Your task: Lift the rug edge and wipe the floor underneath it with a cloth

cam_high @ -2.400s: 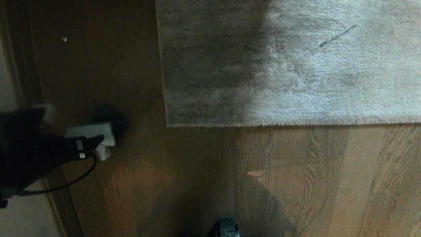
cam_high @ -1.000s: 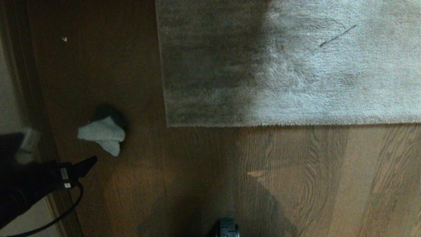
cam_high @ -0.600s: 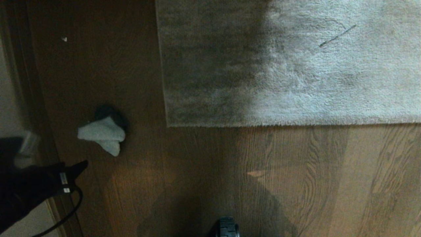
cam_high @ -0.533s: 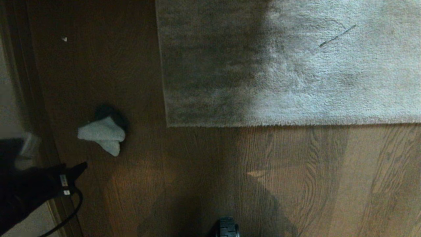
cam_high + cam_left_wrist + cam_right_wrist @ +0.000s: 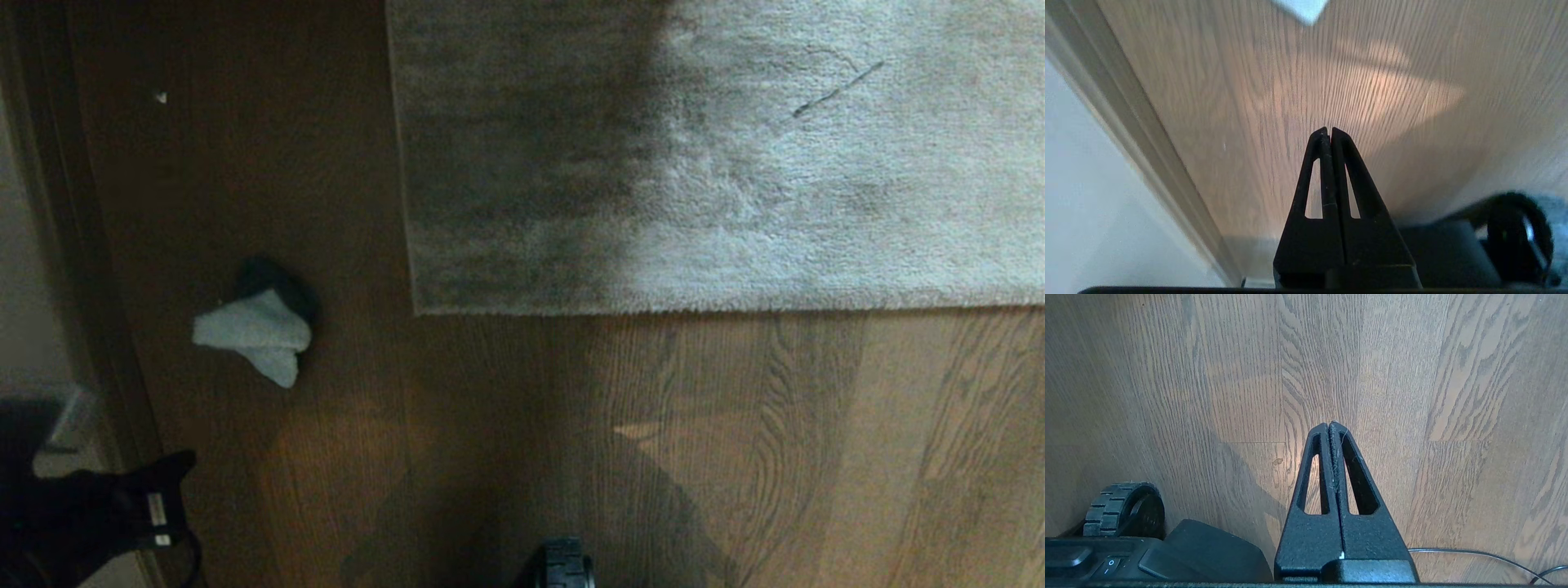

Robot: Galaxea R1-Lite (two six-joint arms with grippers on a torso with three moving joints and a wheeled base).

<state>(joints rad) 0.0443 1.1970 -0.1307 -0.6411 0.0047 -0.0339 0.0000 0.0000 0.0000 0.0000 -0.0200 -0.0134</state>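
Cloth [image 5: 255, 335] loose on floor [image 5: 490, 457], ahead of L tool [image 5: 1327, 131], nearer it than R tool [image 5: 1332, 425]. Both tools clenched, empty. Rug edge [image 5: 653, 309] flat, well right of cloth.

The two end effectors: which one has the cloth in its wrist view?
The left end effector: the cloth shows at the edge of its wrist view, lying loose on the floor. The right end effector, also shut and empty, sees no cloth.
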